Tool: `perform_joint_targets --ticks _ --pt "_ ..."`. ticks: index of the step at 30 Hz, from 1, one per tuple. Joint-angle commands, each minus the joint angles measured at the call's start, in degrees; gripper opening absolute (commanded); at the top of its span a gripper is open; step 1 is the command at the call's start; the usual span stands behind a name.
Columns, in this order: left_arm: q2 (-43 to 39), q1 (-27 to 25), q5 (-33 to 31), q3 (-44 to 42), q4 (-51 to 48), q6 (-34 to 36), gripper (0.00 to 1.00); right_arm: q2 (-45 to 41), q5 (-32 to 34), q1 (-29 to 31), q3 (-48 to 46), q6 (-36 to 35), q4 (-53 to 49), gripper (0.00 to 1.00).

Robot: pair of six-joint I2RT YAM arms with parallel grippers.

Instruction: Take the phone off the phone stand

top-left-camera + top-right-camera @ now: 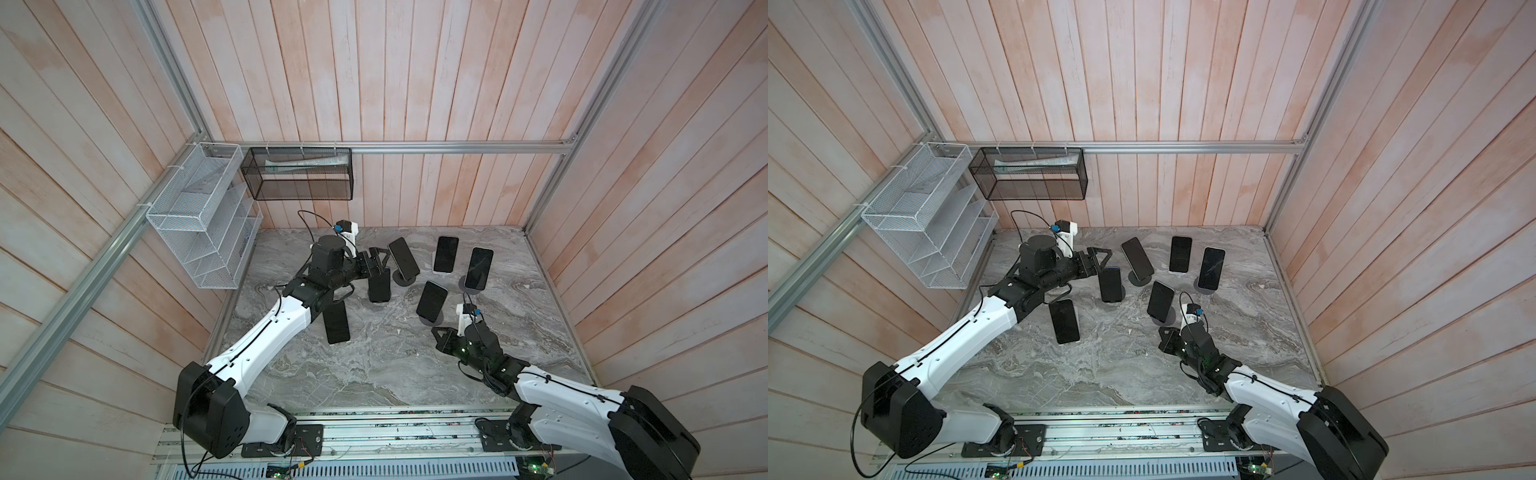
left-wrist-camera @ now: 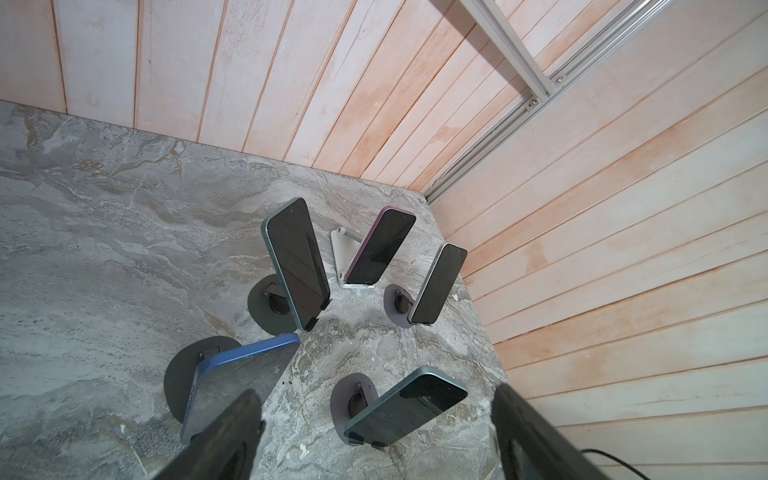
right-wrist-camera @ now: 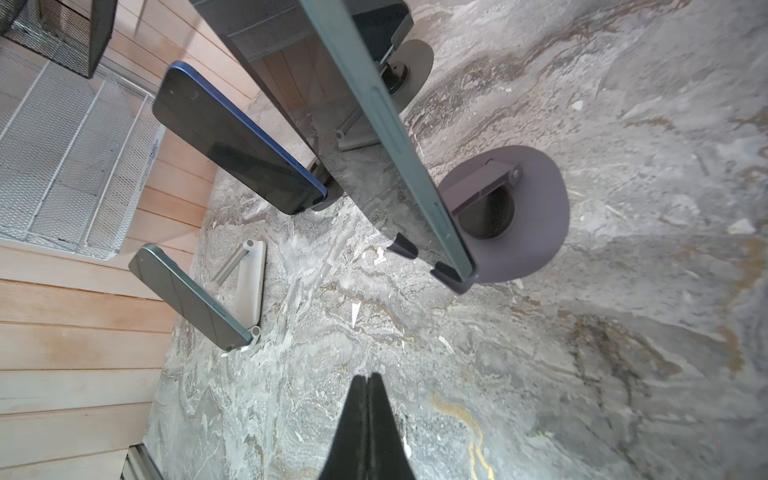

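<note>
The reach-in step is being worked here, by the look of it. The left gripper (image 1: 378,259) is being held just at the top end of the blue-edged phone with the dark screen (image 1: 379,286). That phone is being propped up on its dark round-based stand (image 2: 178,374), left of middle on the grey marble-look tabletop (image 1: 374,386).

In the left wrist view the jaws are being kept apart. One finger (image 2: 232,432) is being seen in front of the phone's edge (touching or not can't be told), and the other is well off to the side. So nothing is being gripped yet and the phone isn't being lifted.

For the next move, the jaws are probably going to need lining up across the phone's two long edges and closing. After that the phone would be drawn up out of the stand's little lip, without the stand being dragged along.

The right gripper (image 3: 368,399) is being parked low at the near right, jaws pressed together, nothing in them.

Space is being crowded, though:
- A teal phone on a round stand (image 1: 403,257) is being tilted just to the right of the gripper.
- Another teal phone (image 1: 431,300) is being stood near the right arm.
- A dark phone on a white stand (image 1: 336,326) is being stood close by the left arm, so elbow clearance is worth watching.
</note>
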Motion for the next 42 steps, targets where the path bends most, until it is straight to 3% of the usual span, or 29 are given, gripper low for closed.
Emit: perform_joint_targets --ticks 1,5,12,42 --pt "-1.85 0.43 0.85 -1.28 2.12 0.52 0.88 3.73 -2.60 -0.30 2.58 -1.31 2.25 0.00" --pt "-1.73 0.89 1.80 -1.61 2.72 0.11 0.88 6.36 -3.39 -0.30 3.38 -0.57 3.22 0.00" --pt "-1.40 1.76 4.52 -1.30 3.29 1.09 0.89 5.97 0.43 -0.30 -0.83 8.06 10.62 0.00" --pt "-1.76 3.26 6.32 -1.34 3.68 0.20 0.89 12.22 -2.01 -3.25 -1.16 12.44 14.88 0.00"
